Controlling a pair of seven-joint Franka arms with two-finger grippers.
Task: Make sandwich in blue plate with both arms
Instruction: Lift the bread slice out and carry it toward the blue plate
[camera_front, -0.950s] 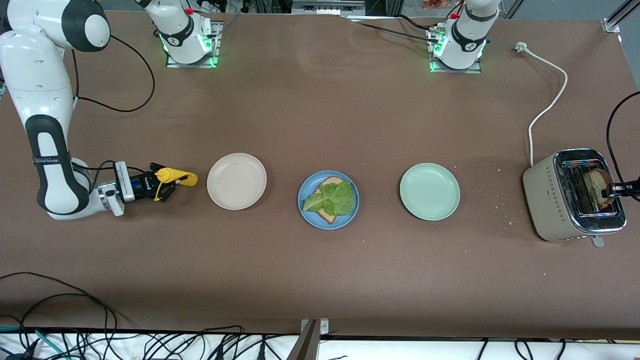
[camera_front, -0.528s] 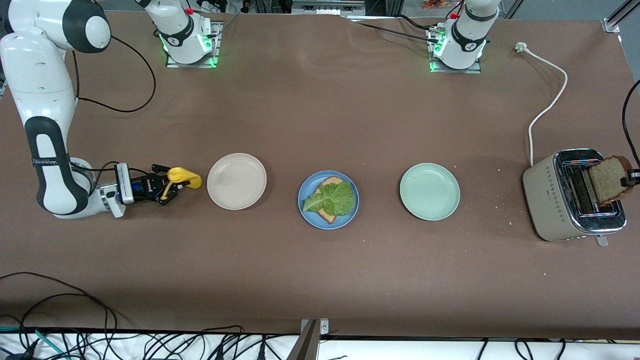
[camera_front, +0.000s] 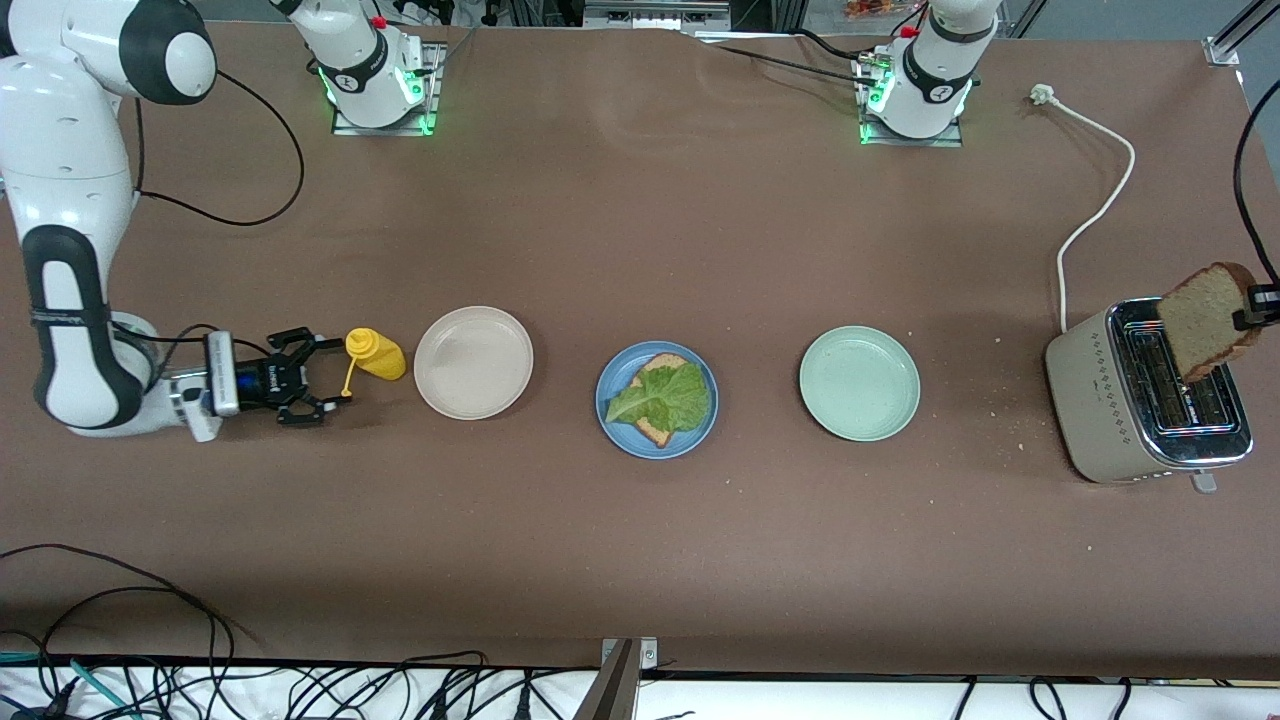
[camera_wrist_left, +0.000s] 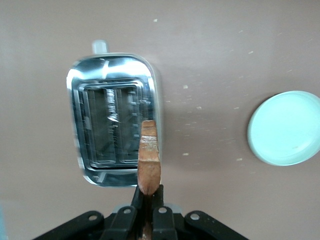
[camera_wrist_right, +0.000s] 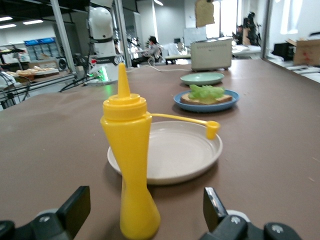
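Note:
The blue plate (camera_front: 690, 440) sits mid-table with one brown bread slice (camera_front: 657, 432) and a green lettuce leaf (camera_front: 662, 397) on it. It also shows in the right wrist view (camera_wrist_right: 206, 107). My left gripper (camera_front: 1262, 305) is shut on a second bread slice (camera_front: 1203, 320) and holds it in the air over the toaster (camera_front: 1100, 390). The left wrist view shows this slice (camera_wrist_left: 149, 157) edge-on in the left gripper (camera_wrist_left: 148, 192), above the toaster (camera_wrist_left: 112, 120). My right gripper (camera_front: 322, 376) is open and empty at the right arm's end of the table.
A yellow squeeze bottle (camera_front: 376, 353) stands upright just beyond the open right fingers (camera_wrist_right: 80, 202), beside a beige plate (camera_front: 473, 362). A pale green plate (camera_front: 859, 383) lies between the blue plate and the toaster. The toaster's white cord (camera_front: 1095, 200) runs toward the bases.
My left gripper has lifted the bread slice out of the toaster's slot and up. My right gripper has let go of the yellow bottle, left it upright and drawn back, open.

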